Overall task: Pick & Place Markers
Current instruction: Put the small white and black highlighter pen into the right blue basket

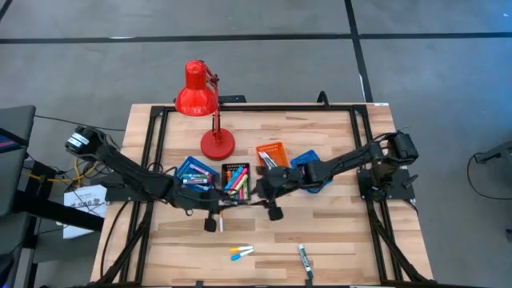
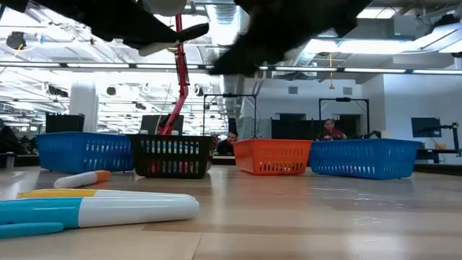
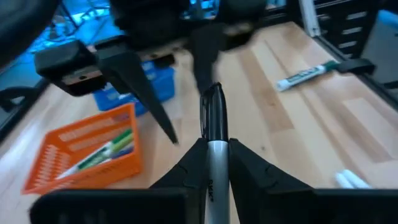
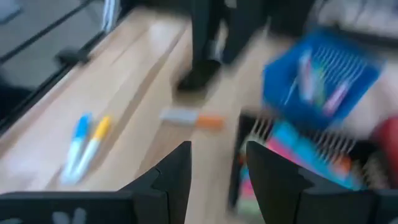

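- We saw a robotics lab or workshop, set in a large open industrial hall.
- Overhead in the low view ran exposed ducts (image 2: 404, 29), pipes and rows of strip lights.
- Behind the bench stood dark monitors (image 2: 424, 127) and metal frames (image 2: 345, 115), with people (image 2: 330, 131) seated at distant workstations.
- From above, we found the floor (image 1: 264, 64) to be bare grey concrete marked with dark lines.
- The wooden bench (image 1: 336, 232) carried a black metal frame (image 1: 264, 107) along its edges, and loose cables (image 1: 80, 172) trailed beyond its left edge.
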### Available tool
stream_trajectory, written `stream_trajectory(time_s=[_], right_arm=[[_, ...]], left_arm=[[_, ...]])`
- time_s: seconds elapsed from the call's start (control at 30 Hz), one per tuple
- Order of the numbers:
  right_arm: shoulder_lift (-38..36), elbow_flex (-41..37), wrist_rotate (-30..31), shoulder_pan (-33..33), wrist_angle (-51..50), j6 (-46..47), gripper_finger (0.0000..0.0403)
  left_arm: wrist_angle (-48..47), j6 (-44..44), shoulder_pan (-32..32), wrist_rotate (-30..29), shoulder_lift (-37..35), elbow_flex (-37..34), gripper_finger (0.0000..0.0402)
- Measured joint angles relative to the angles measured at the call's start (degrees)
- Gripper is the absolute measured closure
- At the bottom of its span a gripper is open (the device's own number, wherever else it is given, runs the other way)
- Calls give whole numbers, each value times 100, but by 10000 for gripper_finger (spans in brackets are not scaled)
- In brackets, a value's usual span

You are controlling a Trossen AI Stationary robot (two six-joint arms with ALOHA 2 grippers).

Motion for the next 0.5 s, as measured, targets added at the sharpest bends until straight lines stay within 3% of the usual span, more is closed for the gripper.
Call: stream_trajectory(time_s=[0.17,0.5], right_arm=[[336,11,777,58,1180,-376,260],[322,9,1378,159,1241,-389,260]], left_arm=[[-63,26,118,-113,-43,0,360],[-161,27,217,-581,-43,0,357]])
